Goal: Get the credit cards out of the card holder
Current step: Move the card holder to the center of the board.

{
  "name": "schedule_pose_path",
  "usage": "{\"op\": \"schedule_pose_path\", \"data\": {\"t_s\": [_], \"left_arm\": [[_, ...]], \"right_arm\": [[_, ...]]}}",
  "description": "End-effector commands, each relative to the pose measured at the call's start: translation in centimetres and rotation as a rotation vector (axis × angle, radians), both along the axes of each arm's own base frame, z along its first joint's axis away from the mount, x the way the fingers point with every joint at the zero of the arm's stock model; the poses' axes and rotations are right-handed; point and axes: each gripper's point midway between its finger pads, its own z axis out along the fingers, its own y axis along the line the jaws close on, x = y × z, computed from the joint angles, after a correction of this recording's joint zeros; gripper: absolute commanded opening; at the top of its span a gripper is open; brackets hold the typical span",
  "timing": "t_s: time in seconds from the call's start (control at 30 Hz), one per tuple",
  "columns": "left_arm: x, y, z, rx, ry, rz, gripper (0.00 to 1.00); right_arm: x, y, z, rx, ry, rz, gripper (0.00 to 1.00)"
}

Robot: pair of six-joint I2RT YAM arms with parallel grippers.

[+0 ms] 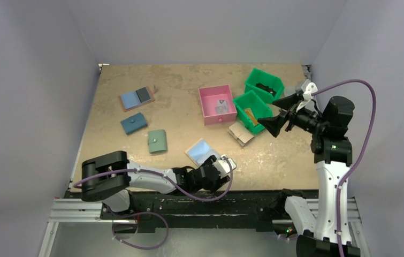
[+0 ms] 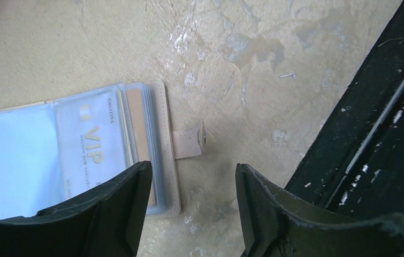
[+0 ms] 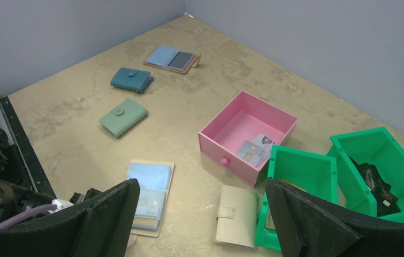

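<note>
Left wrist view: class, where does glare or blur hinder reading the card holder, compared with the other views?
Left wrist: sleeve sheen on the card holder fades the VIP lettering; top external: it is tiny, evenly lit; right wrist: sharp but distant, right end effector looming dark.

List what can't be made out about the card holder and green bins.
- Card count in the open beige card holder: left wrist view, clear sleeves overlap and the left gripper covers its lower edge.
- Small print on the pale VIP card: blurred.
- Contents of the near green plastic bin: right wrist view, hidden by its wall and the right gripper.
- Dark items in the far green bin: too dim to identify.
</note>
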Motion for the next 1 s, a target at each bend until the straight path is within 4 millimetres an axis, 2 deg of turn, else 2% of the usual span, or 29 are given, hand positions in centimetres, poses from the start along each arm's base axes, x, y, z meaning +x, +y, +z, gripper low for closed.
{"op": "schedule_pose_path", "data": {"t_s": [0.0, 0.27, 0.33, 0.43, 0.57, 0.73, 0.9, 0.97], "left_arm": [[0.8, -1.9, 0.7, -0.054, -0.039, 0.012, 0.6], [2.2, -2.0, 0.4, -0.073, -0.075, 0.098, 0.58], [2.5, -2.2, 0.4, -0.076, -0.081, 0.107, 0.45], [2.7, -2.2, -0.2, -0.057, -0.084, 0.119, 0.3], [3.4, -1.4, -0.3, -0.043, -0.101, 0.176, 0.0], [5.8, 1.5, 0.3, -0.064, -0.08, 0.298, 0.0], [11.0, 6.6, 0.7, -0.088, -0.035, 0.497, 0.0], [13.9, 8.3, 1.5, -0.12, -0.025, 0.551, 0.0]], "right_arm": [[-0.3, 0.3, 0.3, 0.0, -0.023, 0.036, 0.99], [-0.3, 0.4, 0.1, 0.003, -0.018, 0.041, 0.99], [-0.3, 0.4, 0.1, 0.003, -0.017, 0.042, 0.99], [-0.3, 0.4, 0.1, 0.004, -0.017, 0.044, 0.99], [-0.3, 0.4, 0.1, 0.004, -0.016, 0.045, 0.99], [-0.3, 0.4, -0.1, 0.004, -0.012, 0.047, 0.99], [-0.1, 0.4, -0.2, 0.004, -0.007, 0.051, 0.99], [-0.2, 0.4, -0.2, 0.004, -0.006, 0.052, 0.99]]}}
